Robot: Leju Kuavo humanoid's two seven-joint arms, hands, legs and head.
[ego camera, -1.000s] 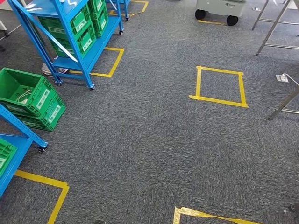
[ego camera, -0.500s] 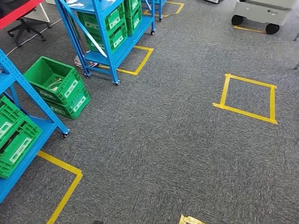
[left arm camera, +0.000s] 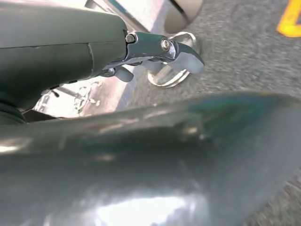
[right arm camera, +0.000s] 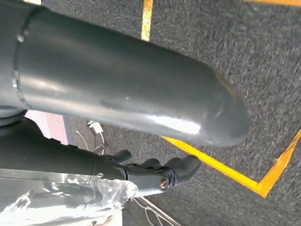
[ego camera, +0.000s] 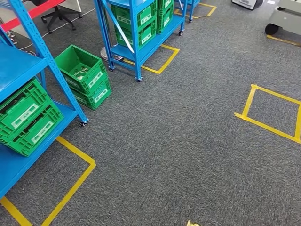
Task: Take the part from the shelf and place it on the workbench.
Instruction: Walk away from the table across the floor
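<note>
A blue shelf [ego camera: 53, 70] stands at the near left of the head view, with two stacked green crates [ego camera: 28, 117] on its lower level. A second blue shelf [ego camera: 142, 44] farther back also carries green crates [ego camera: 144, 23]. Which item is the part I cannot tell. In the left wrist view my left hand [left arm camera: 89, 56] hangs over the carpet, its dark fingers [left arm camera: 156, 47] stretched out and holding nothing. In the right wrist view my right hand [right arm camera: 106, 94] hangs the same way, fingers [right arm camera: 156, 174] extended and holding nothing.
Two more green crates [ego camera: 83, 75] are stacked on the grey carpet between the shelves, with small pale items in the top one. Yellow tape squares [ego camera: 273, 113] mark the floor. A wheeled grey cart [ego camera: 284, 19] stands at the far right, and an office chair [ego camera: 58, 16] at the far left.
The whole picture has shifted right as the camera turned left. The near blue shelf and its crates now show much more at the left.
</note>
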